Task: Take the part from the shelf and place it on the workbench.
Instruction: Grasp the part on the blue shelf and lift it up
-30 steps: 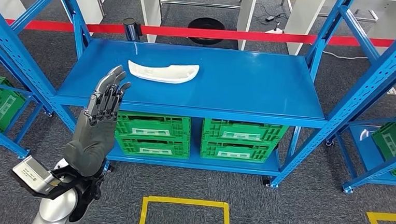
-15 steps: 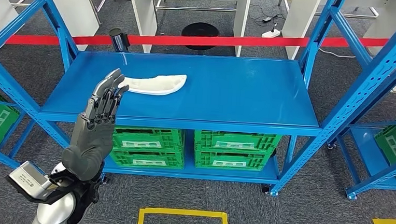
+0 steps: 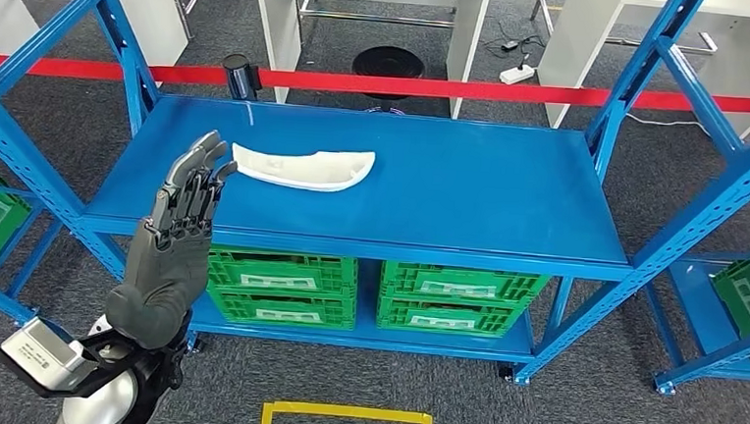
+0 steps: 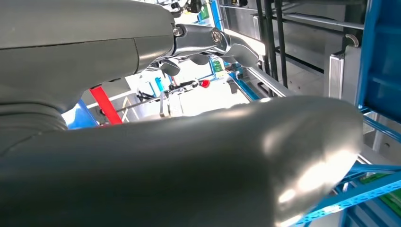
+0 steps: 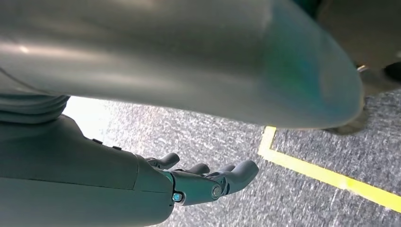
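Our view has shifted a bit over the last second, camera motion rather than the part (image 3: 303, 166) moving; it lies on the shelf (image 3: 451, 187). Our left hand (image 3: 186, 215) hovers just beside the part, fingers extended, holding nothing, so the grab isn't done. Right hand (image 5: 208, 182) hangs over the floor, loosely open. Green crates (image 3: 283, 280) below the part: contents hidden.

White part (image 3: 303, 166), blue shelf (image 3: 451, 192), green crates (image 3: 283, 285), seemingly slatted.

The left hand (image 4: 189, 118) comes in close to the camera, its thick grey thumb (image 4: 213, 165) across the foreground and darker fingers (image 4: 222, 42) extended beyond, holding nothing. Behind them stand blue shelf beams (image 4: 378, 56) and a red strip (image 4: 105, 103).
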{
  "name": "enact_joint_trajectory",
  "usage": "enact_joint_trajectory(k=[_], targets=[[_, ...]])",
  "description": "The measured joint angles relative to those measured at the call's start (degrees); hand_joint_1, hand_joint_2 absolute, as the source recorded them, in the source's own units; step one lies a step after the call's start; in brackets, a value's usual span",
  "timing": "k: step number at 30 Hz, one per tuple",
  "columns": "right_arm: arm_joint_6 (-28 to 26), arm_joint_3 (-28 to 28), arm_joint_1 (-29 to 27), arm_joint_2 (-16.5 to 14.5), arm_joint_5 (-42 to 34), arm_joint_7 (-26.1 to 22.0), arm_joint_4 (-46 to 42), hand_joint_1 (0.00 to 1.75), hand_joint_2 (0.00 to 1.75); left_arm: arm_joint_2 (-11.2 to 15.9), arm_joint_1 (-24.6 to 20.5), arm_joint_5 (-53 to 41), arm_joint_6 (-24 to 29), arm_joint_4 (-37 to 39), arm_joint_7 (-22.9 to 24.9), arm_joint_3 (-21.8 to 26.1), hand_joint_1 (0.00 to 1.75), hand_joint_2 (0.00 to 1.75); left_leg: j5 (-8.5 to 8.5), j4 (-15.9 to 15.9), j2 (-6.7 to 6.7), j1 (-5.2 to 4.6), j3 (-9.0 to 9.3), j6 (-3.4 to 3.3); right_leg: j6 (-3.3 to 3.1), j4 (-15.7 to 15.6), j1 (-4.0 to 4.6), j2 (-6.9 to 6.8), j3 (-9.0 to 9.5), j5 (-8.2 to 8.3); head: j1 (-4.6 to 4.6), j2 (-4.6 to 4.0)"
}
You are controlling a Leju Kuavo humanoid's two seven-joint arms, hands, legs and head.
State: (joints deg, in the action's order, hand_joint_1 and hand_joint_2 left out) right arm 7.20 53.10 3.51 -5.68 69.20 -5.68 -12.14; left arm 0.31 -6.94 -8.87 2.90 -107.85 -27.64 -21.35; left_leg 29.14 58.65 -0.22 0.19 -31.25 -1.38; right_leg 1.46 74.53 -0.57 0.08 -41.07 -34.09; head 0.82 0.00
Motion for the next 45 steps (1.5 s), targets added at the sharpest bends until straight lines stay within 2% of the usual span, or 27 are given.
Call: enact_joint_trajectory(k=[2,4,6,9,11,13,14,15,16,17,19,20,23,25,26,28,29,30,31,33,34,36,39,41,43,44,45], targets=[[-0.01,-0.01,-0.07,0.01,0.31,0.10,0.01,0.00,0.00,-0.15,-0.07,-0.07,-0.30,0.09,0.03,0.00,0.00,0.00,0.66,0.02,-0.51,-0.01,0.88,0.27,-0.32,-6.85,0.00,0.50,2.38,4.90,-0.07,0.00],[-0.01,-0.01,-0.18,0.03,0.58,0.06,0.01,0.00,0.00,-0.32,-0.27,-0.07,-0.49,0.15,0.09,0.00,0.00,0.00,1.30,0.03,-1.07,-0.12,1.33,0.79,-0.69,-13.48,0.04,1.65,5.32,7.52,-0.10,0.00],[-0.01,-0.01,-0.27,0.04,0.73,0.06,0.01,0.00,0.00,-0.43,-0.44,-0.07,-0.71,0.20,0.20,0.00,0.00,0.00,1.56,-0.21,-1.55,-0.14,1.38,1.35,-1.07,-15.17,0.20,2.03,6.26,7.20,-0.11,0.00],[-0.01,-0.01,-0.21,0.03,0.43,0.37,0.01,0.00,0.00,-0.47,-0.51,-0.07,-0.80,0.10,0.27,0.00,0.00,0.00,2.23,0.48,-1.53,-0.13,1.37,2.26,-1.94,-15.91,-0.17,1.30,6.98,7.00,0.00,0.00],[-0.09,-0.01,-0.18,0.02,0.22,1.15,0.01,0.00,0.00,-0.45,-0.49,-0.07,-0.80,0.04,0.26,0.01,0.00,0.00,4.70,5.76,-0.78,0.00,-1.12,2.86,-2.55,-16.32,-0.41,0.81,7.77,6.75,0.22,0.00],[-0.18,-0.01,-0.19,0.03,0.14,1.90,0.01,0.00,0.00,-0.35,-0.20,-0.06,-0.80,0.07,0.25,0.05,0.00,0.00,7.46,13.58,-0.43,0.24,-5.69,3.37,-2.80,-16.35,-0.42,0.55,8.32,6.26,0.36,0.00],[-0.18,-0.01,-0.20,0.04,0.13,2.03,0.01,0.00,0.00,-0.27,0.01,-0.05,-0.79,0.08,0.23,0.07,0.00,0.00,7.55,15.86,-0.37,0.36,-7.37,3.55,-2.77,-16.35,-0.43,0.49,8.62,5.99,0.37,0.00],[-0.17,0.00,-0.21,0.04,0.14,2.07,0.01,0.00,0.00,-0.19,0.18,-0.04,-0.79,0.09,0.22,0.08,0.00,0.00,6.44,15.97,-0.30,0.47,-8.03,3.66,-2.67,-16.35,-0.46,0.46,8.99,5.71,0.39,0.00],[-0.17,0.01,-0.21,0.03,0.16,2.01,0.01,0.00,0.00,-0.14,0.29,-0.04,-0.78,0.09,0.20,0.09,0.00,0.00,4.35,13.83,-0.21,0.57,-7.53,3.70,-2.54,-16.35,-0.51,0.45,9.43,5.40,0.42,0.00],[-0.16,0.01,-0.21,0.03,0.18,1.92,0.01,0.00,0.00,-0.11,0.34,-0.04,-0.78,0.09,0.15,0.09,0.00,0.00,1.63,9.84,-0.08,0.65,-6.06,3.71,-2.34,-16.34,-0.56,0.45,9.92,5.06,0.44,0.00],[-0.14,0.01,-0.16,0.02,0.13,1.78,0.01,0.00,0.00,-0.11,0.38,-0.05,-0.79,0.08,0.04,0.10,0.00,0.00,-1.64,2.68,0.14,0.62,-3.12,3.41,-1.70,-16.28,-0.47,0.49,10.59,4.40,0.52,0.00],[-0.14,0.01,-0.11,0.02,0.05,1.73,0.01,0.00,0.00,-0.11,0.39,-0.07,-0.81,0.08,0.01,0.11,0.00,0.00,-2.16,0.78,0.15,0.55,-2.33,3.09,-1.32,-16.28,-0.38,0.50,10.73,4.17,0.52,0.00],[-0.16,0.01,0.05,0.02,-0.20,1.80,0.01,0.00,0.00,-0.15,0.45,-0.47,-1.09,-0.04,0.25,0.11,0.00,0.00,-1.93,0.13,-0.08,0.32,-2.11,1.74,-0.16,-16.53,-0.46,0.39,10.97,3.90,0.44,0.00],[-0.14,0.01,0.15,-0.02,-0.27,2.05,0.02,0.00,0.00,-0.22,0.50,-0.88,-1.33,-0.35,0.63,0.11,0.00,0.00,-1.91,-0.20,-0.09,0.44,-1.75,0.94,0.39,-14.42,-0.59,0.26,10.16,2.64,0.29,0.00],[-0.10,0.01,0.16,-0.07,-0.28,2.22,0.02,0.00,0.00,-0.28,0.55,-1.05,-1.41,-0.51,0.85,0.11,0.00,0.00,-1.84,-0.32,-0.05,0.50,-1.57,0.62,0.55,-11.48,-0.61,0.22,8.68,1.25,0.16,0.00],[-0.02,0.01,0.08,-0.19,-0.27,2.43,0.04,0.00,0.00,-0.37,0.72,-1.31,-1.49,-0.68,1.16,0.11,0.00,0.00,-1.57,-0.32,0.03,0.33,-1.43,0.19,0.67,-3.54,-0.57,0.19,4.05,-1.87,-0.04,0.00],[0.01,0.01,0.00,-0.23,-0.24,2.48,0.05,0.00,0.00,-0.37,0.84,-1.44,-1.53,-0.73,1.32,0.11,0.00,0.00,-1.41,-0.32,-0.01,0.22,-1.33,0.08,0.63,-0.66,-0.54,0.19,2.08,-2.39,-0.07,0.00],[0.01,0.01,-0.09,-0.27,-0.19,2.51,0.07,0.00,0.00,-0.36,0.96,-1.55,-1.55,-0.80,1.46,0.11,0.00,0.00,-1.23,-0.31,-0.09,0.13,-1.15,0.04,0.50,0.15,-0.48,0.19,1.10,-1.72,-0.09,0.00],[0.01,0.01,-0.15,-0.30,-0.12,2.54,0.07,0.00,0.00,-0.35,1.06,-1.65,-1.56,-0.87,1.58,0.11,0.00,0.00,-1.01,-0.31,-0.19,0.05,-0.84,0.07,0.28,-1.40,-0.40,0.19,1.32,0.09,-0.12,0.00],[0.00,0.01,-0.19,-0.30,0.11,2.66,0.07,0.00,0.00,-0.30,1.20,-1.75,-1.54,-1.11,1.70,0.11,0.00,0.00,-0.51,-0.30,-0.33,-0.05,-0.12,0.29,-0.48,-9.10,-0.09,0.19,4.34,4.84,-0.20,0.00],[0.01,0.01,-0.15,-0.30,0.22,2.76,0.07,0.00,0.00,-0.25,1.30,-1.79,-1.49,-1.24,1.73,0.11,0.00,0.00,-0.23,-0.26,-0.37,-0.16,0.12,0.51,-0.82,-12.64,0.12,0.15,5.85,6.31,-0.23,0.00],[0.01,0.01,-0.09,-0.31,0.35,2.92,0.07,0.00,0.00,-0.07,1.69,-1.89,-1.34,-1.50,1.80,0.11,0.00,0.00,0.20,-0.33,-0.39,-0.26,0.31,1.07,-1.29,-15.81,0.51,0.08,7.18,6.91,-0.24,0.00],[0.00,0.01,-0.16,-0.36,0.34,2.78,0.07,0.00,0.00,0.26,2.29,-2.20,-0.98,-2.03,1.67,0.11,0.00,0.00,0.74,-0.29,-0.33,-0.26,0.65,2.04,-1.98,-16.40,0.31,0.05,7.74,6.73,-0.20,0.00],[-0.10,0.01,-0.18,-0.37,0.23,2.39,0.07,0.00,0.00,0.54,2.57,-2.32,-0.83,-2.25,1.44,0.13,0.00,0.00,2.60,3.23,-0.24,-0.18,-0.76,2.69,-2.58,-16.91,-0.09,-0.03,8.52,6.64,0.09,0.00],[-0.19,0.01,-0.15,-0.36,-0.01,2.13,0.07,0.00,0.00,0.84,2.84,-2.31,-0.81,-2.18,1.17,0.13,0.00,0.00,5.74,10.79,-0.18,0.10,-4.88,3.21,-2.91,-16.98,-0.10,-0.08,8.98,6.26,0.38,0.00],[-0.18,0.01,-0.15,-0.36,-0.13,2.09,0.07,0.00,0.00,0.97,2.95,-2.30,-0.82,-2.06,1.09,0.13,0.00,0.00,6.65,14.15,-0.16,0.23,-6.98,3.42,-2.94,-16.97,-0.11,-0.08,9.18,6.04,0.42,0.00],[-0.18,0.01,-0.18,-0.36,-0.22,2.09,0.07,0.00,0.00,1.09,3.01,-2.28,-0.82,-1.94,1.02,0.13,0.00,0.00,6.46,15.82,-0.14,0.36,-8.31,3.59,-2.88,-16.96,-0.13,-0.07,9.43,5.79,0.44,0.00]])
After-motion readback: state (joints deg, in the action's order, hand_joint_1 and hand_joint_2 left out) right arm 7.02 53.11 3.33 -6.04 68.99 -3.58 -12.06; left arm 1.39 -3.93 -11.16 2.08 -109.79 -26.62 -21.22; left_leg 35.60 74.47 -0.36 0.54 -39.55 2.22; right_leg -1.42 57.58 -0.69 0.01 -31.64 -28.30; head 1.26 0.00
